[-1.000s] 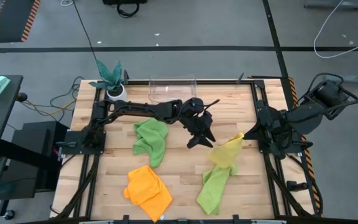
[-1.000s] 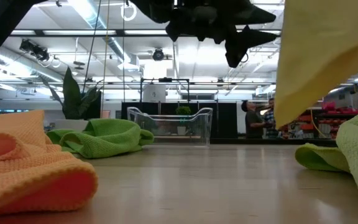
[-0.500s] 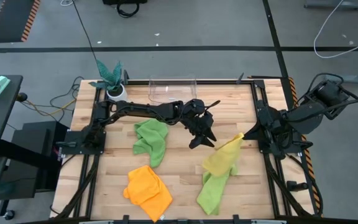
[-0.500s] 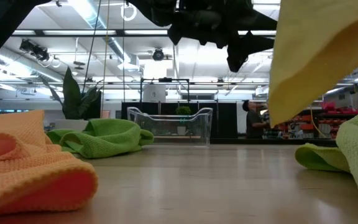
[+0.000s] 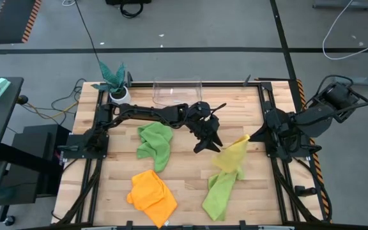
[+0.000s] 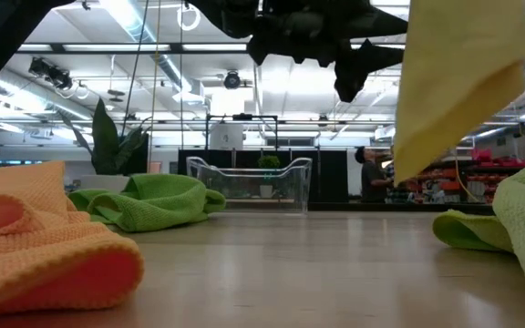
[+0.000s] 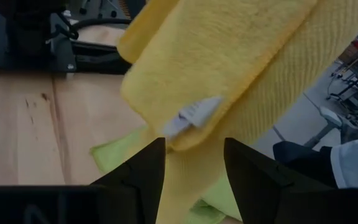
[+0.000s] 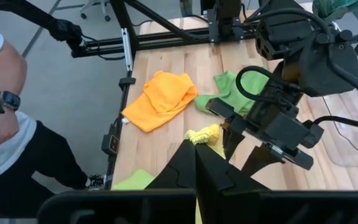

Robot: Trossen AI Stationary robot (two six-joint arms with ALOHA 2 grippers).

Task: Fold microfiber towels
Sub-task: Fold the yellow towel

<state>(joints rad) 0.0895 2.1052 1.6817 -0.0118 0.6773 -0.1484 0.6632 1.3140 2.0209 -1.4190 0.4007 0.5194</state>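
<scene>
Yellow towel [image 5: 232, 156] lifted off table by closed right gripper [image 5: 250, 138].
Left gripper [image 5: 204, 143] open, hovering just left of it.

The yellow towel [image 6: 463, 82] runs off the low view's top edge, hiding its held corner. Beside it, the right-hand green towel [image 6: 509, 228] is cut by the frame edge. The person [image 8: 5, 118] beyond the counter [image 8: 166, 68] shows only partly.

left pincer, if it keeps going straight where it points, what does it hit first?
Most likely the yellow towel hanging from the shut right pincer. It fills the view just past the open left pincer, though how far off it hangs is unclear.
</scene>
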